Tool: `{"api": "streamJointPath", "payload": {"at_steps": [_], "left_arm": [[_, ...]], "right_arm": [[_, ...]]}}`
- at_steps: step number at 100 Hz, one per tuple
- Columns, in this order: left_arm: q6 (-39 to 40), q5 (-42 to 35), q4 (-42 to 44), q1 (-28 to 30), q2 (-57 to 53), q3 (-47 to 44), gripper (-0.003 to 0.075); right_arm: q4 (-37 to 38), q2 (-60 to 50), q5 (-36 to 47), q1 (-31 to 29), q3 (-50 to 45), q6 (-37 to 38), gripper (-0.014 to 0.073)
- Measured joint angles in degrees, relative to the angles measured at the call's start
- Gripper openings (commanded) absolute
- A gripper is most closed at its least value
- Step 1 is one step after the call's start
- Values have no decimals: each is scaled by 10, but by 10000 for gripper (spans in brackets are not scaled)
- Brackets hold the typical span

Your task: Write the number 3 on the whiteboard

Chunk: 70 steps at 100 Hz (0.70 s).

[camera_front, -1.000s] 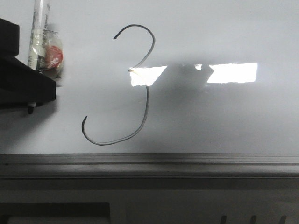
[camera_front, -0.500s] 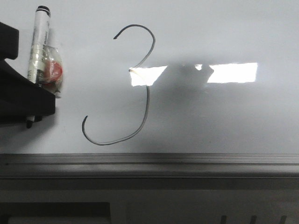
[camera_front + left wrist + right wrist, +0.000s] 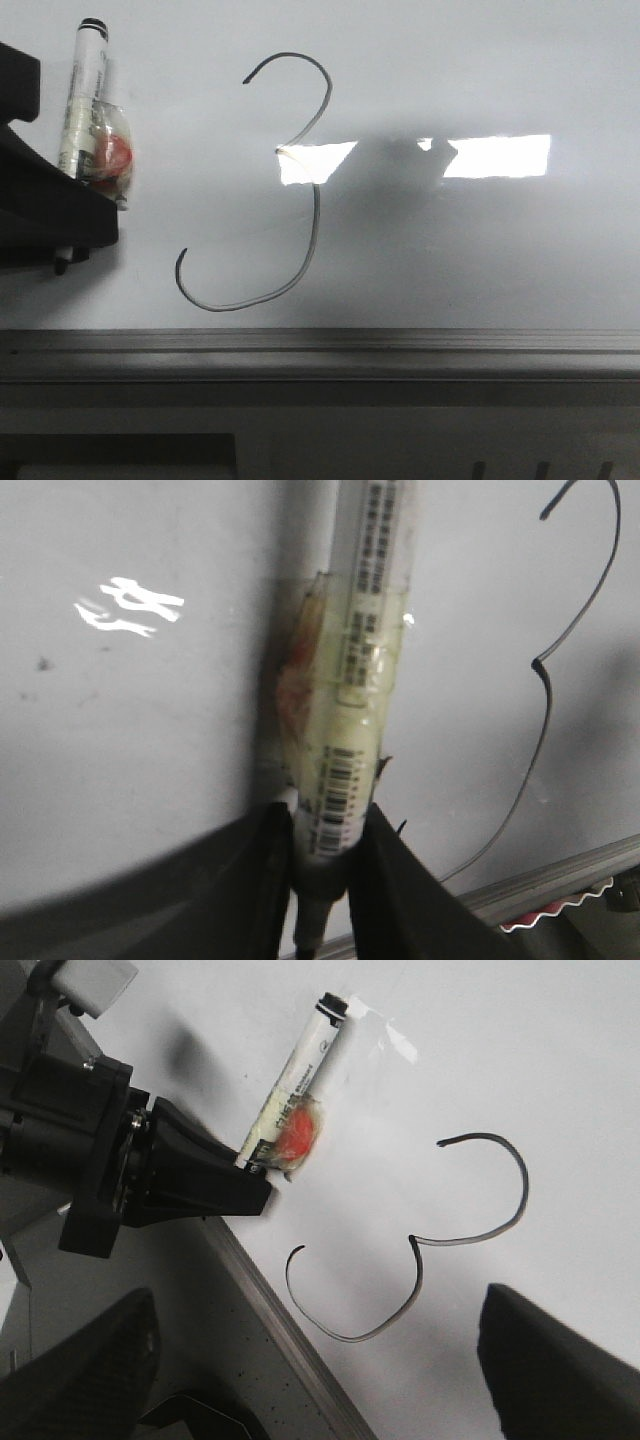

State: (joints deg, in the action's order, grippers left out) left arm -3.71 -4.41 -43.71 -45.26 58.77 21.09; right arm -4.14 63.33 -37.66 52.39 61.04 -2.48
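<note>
A glossy pale grey whiteboard (image 3: 480, 70) fills the scene, with a grey metal rail (image 3: 320, 342) along its near edge and a bright rectangular reflection (image 3: 497, 156) on its surface. Nearest, in the right wrist view, the right pincer (image 3: 318, 1360) hangs above the board with its two dark fingers (image 3: 85, 1375) spread wide and nothing between them. Just beyond that gap lies the number 3 (image 3: 285, 180), a thin dark line with a small upper curve and a wide lower hook that ends close to the rail. To the side of the 3, well apart from it, the left pincer (image 3: 322, 855) is clamped on a marker (image 3: 80, 100). The marker is a white tube with barcode labels, a black cap and clear tape with a red patch wrapped round its middle. Its body rises out of the black fingers (image 3: 250, 880), which press on it from both sides. Whether the marker's tip touches the board cannot be told.
</note>
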Motion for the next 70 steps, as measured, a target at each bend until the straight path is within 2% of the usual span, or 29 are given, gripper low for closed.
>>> {"api": "streamJointPath", "payload": {"at_steps": [8,20,26,32,36,38,40,44,52,70], "left_arm": [[0,5,0,0,-1,1,383],[0,11,2,0,-8,2,396],[0,16,8,0,-13,2,396],[0,20,16,0,-25,2,383],[0,24,23,0,-35,1,353],[0,27,28,1,-43,0,326],[0,30,33,2,-49,-2,302],[0,37,43,2,-71,-2,209],[0,48,73,4,-127,-2,-10],[0,67,162,4,-259,-2,-20]], "right_arm": [[0,0,0,0,0,0,575],[0,0,0,0,0,0,572],[0,0,-3,0,0,0,526],[0,-1,-9,0,0,8,404],[0,-4,-13,-3,0,14,251],[0,-7,-16,-4,0,19,134],[0,-8,-19,-5,0,21,75],[1,-16,-23,-6,0,25,-71],[9,-40,-22,-7,0,25,-64],[38,-106,-24,-7,-10,25,-64]]}}
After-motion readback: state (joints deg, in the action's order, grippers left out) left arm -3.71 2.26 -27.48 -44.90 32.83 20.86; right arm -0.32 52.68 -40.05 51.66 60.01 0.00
